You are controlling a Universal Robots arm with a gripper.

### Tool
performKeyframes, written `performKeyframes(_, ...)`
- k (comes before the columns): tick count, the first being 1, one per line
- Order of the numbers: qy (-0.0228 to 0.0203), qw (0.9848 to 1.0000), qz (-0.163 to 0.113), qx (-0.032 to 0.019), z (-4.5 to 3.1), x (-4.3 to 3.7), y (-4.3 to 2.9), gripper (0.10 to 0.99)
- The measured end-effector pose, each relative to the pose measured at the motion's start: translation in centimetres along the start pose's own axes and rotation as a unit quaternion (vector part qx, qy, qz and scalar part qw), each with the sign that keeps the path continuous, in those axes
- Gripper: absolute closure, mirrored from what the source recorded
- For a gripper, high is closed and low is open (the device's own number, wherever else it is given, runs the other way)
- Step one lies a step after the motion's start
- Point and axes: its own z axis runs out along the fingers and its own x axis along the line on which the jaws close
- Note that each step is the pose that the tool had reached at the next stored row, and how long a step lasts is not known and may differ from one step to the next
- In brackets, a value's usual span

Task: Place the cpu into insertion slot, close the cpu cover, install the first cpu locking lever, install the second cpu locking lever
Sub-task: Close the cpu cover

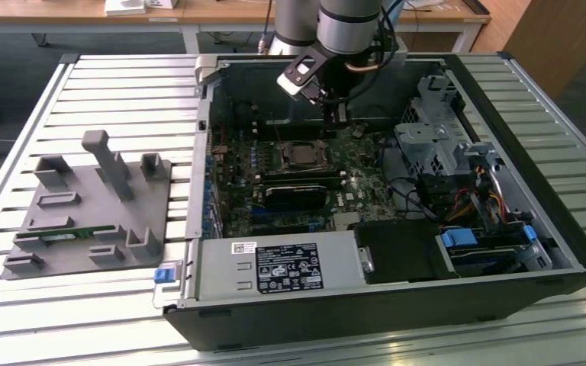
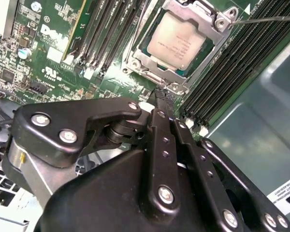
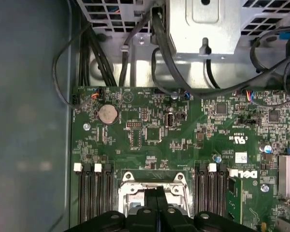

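The cpu (image 2: 176, 41), a silvery square chip, lies in the insertion slot (image 1: 301, 155) on the green motherboard. The cpu cover (image 2: 147, 63), a silver metal frame, lies flat around the chip's top. A thin metal locking lever (image 2: 266, 19) runs away from one corner of the socket. My gripper (image 2: 162, 95) hangs just above the edge of the socket, its two black fingers pressed together and holding nothing. In the exterior view the gripper (image 1: 336, 116) is inside the open case, slightly behind the socket. In the first wrist view the fingertips (image 3: 151, 197) overlap the socket frame (image 3: 130, 183).
Black memory slots (image 2: 222, 72) flank the socket. A long black card (image 1: 293, 191) lies in front of it, with the power supply box (image 1: 272, 267) nearer the front. A drive cage (image 1: 436, 145) and cables (image 3: 135, 58) crowd the exterior view's right. A grey fixture plate (image 1: 89, 206) sits outside the case.
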Motion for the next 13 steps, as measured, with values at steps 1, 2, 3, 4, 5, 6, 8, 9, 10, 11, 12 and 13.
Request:
performKeyframes(1, -0.0001, 1.0000, 0.000, 0.0000, 0.05, 0.00, -0.12, 0.980)
performKeyframes(2, 0.0000, 1.0000, 0.000, 0.0000, 0.10, -0.01, -0.29, 0.980)
performKeyframes(3, 0.0000, 1.0000, 0.000, 0.0000, 0.15, -0.01, -0.46, 0.980)
performKeyframes(4, 0.0000, 1.0000, 0.000, 0.0000, 0.21, -0.01, -0.64, 0.980)
performKeyframes(5, -0.0001, 1.0000, 0.000, 0.0000, 0.26, -0.01, -0.79, 0.980)
performKeyframes(6, 0.0000, 1.0000, 0.000, 0.0000, 0.31, -0.01, -0.91, 0.980)
performKeyframes(8, -0.0001, 1.0000, 0.000, 0.0000, 0.41, -0.02, -1.45, 0.980)
performKeyframes(9, -0.0001, 1.0000, 0.000, 0.0000, 0.45, -0.03, -1.88, 0.980)
performKeyframes(10, -0.0001, 1.0000, 0.000, 0.0000, 0.49, -0.03, -2.30, 0.980)
performKeyframes(11, -0.0001, 1.0000, 0.000, 0.0000, 0.54, -0.04, -2.74, 0.980)
performKeyframes(12, 0.0000, 1.0000, 0.000, 0.0000, 0.62, -0.05, -2.96, 0.980)
performKeyframes(13, -0.0001, 1.0000, 0.000, 0.0000, 0.71, -0.09, -3.11, 0.980)
